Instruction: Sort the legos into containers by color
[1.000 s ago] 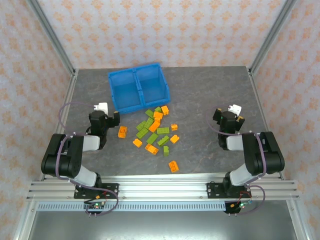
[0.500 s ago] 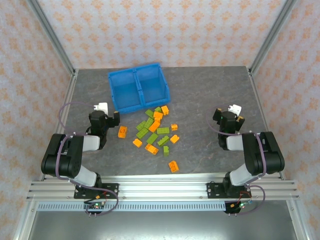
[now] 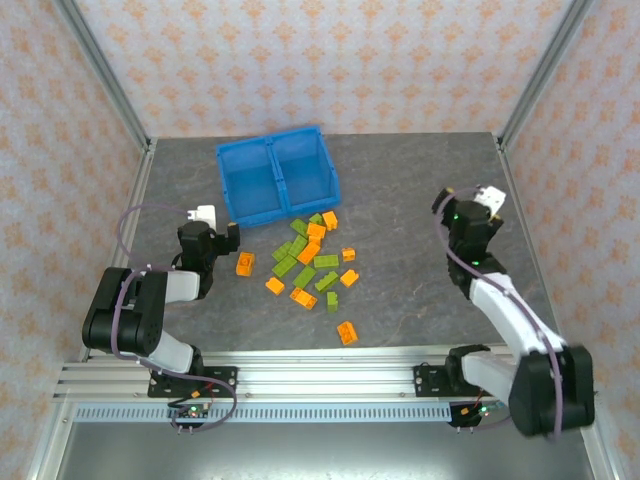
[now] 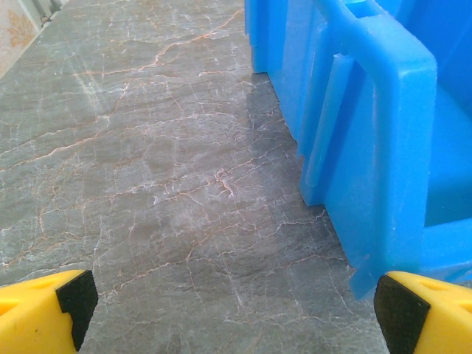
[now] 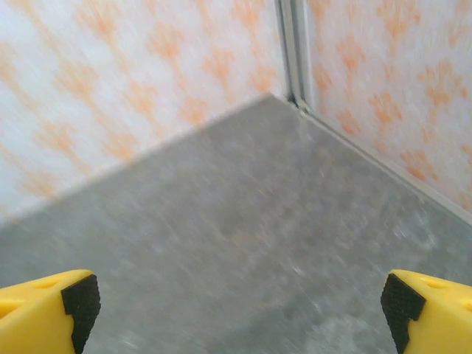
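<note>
The legos (image 3: 312,262) lie loose on the grey table (image 3: 400,180). They form a scattered group just in front of the blue bin (image 3: 268,147), orange bricks and olive-green bricks mixed. Most of them are close together near the front right corner of the bin. One single orange brick (image 3: 346,332) lies apart, nearer to the arms, and a left orange brick (image 3: 245,264) lies at the left edge of the group. Every brick I can see is on the table, outside the bin. The bin stands toward the back, split by a central wall (image 3: 279,178).

The left gripper (image 3: 210,234) is low over the table, left of the bricks and near the front left corner of the bin. Its jaws stand wide apart with nothing between them. In its wrist view the black pads (image 4: 74,299) frame bare table, with the bin's outer wall at the right.

The right gripper (image 3: 468,212) is at the right side, well apart from the bricks. It is also spread wide and holds nothing. Its camera, somewhat blurred, looks at a table corner where the patterned walls (image 5: 147,66) meet.
</note>
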Available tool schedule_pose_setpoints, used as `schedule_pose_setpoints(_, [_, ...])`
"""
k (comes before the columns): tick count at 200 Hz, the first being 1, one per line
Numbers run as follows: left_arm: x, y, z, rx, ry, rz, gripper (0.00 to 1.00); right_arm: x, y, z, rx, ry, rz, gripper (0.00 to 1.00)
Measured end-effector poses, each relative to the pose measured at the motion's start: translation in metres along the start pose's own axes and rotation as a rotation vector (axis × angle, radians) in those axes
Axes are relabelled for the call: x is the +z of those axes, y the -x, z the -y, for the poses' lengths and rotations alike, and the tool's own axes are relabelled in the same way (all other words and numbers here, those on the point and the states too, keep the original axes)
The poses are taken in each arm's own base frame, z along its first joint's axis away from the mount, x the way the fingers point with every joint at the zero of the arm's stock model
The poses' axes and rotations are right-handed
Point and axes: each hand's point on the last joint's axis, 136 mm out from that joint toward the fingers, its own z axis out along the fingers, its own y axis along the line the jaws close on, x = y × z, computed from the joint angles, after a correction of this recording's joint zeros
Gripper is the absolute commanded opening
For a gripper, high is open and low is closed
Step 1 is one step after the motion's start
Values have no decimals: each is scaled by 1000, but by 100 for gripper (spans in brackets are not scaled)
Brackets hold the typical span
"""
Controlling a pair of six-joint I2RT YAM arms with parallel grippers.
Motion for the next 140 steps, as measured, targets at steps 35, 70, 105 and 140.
schedule_pose_setpoints(35, [-11,19,6,11,-16,3,100,-27,9,-35,45,146,-199,99])
schedule_pose_setpoints(70, [-76,96,36,10,-125,191,100,-43,-72,-83,-92,267,-599,99])
schedule_pose_setpoints(105, [-151,152,108,88,-444,296,100,-70,-148,-140,-278,375,-888,99])
schedule_pose_setpoints(140, [-236,153,184,366,-788,240,100,-71,-199,-175,-401,403,-1006,96])
